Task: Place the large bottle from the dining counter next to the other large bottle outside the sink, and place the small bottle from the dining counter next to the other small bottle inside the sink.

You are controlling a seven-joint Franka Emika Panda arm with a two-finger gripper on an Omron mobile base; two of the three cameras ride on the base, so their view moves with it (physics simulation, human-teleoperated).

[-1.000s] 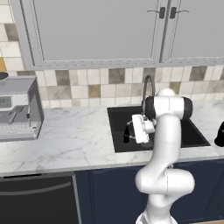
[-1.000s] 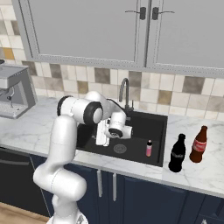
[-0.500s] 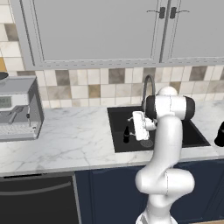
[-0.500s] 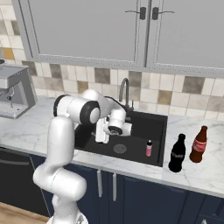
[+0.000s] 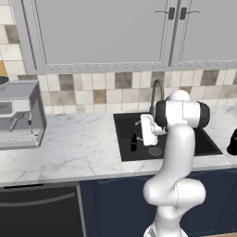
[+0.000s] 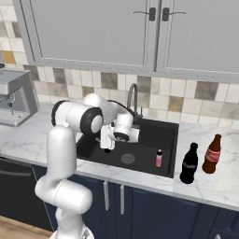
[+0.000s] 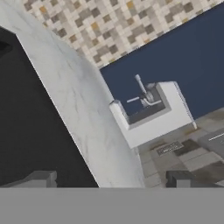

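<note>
My gripper [image 6: 108, 148] hangs over the left part of the black sink [image 6: 154, 135], its hand turned toward the coffee machine's side. In the hand view the gripper [image 7: 109, 179] is open, the fingertips [image 7: 41, 178] wide apart with nothing between them. A small pink bottle [image 6: 159, 158] stands inside the sink near its right front corner, well apart from the gripper. Two large bottles stand on the counter right of the sink, a black one [image 6: 189, 163] and a red-brown one [image 6: 212, 155]. In the left base view the gripper [image 5: 134, 142] is at the sink's left side and the black bottle [image 5: 233, 143] is at the right edge.
A curved faucet [image 6: 132, 93] rises behind the sink, close to my forearm. A coffee machine [image 5: 18, 113] stands at the counter's left end. Wall cabinets hang above. The hand view looks past the marble counter edge [image 7: 78, 113] to a white counter with a faucet [image 7: 153, 113] on the floor beyond.
The hand has drifted slightly up and back over the sink. The bottles have not moved.
</note>
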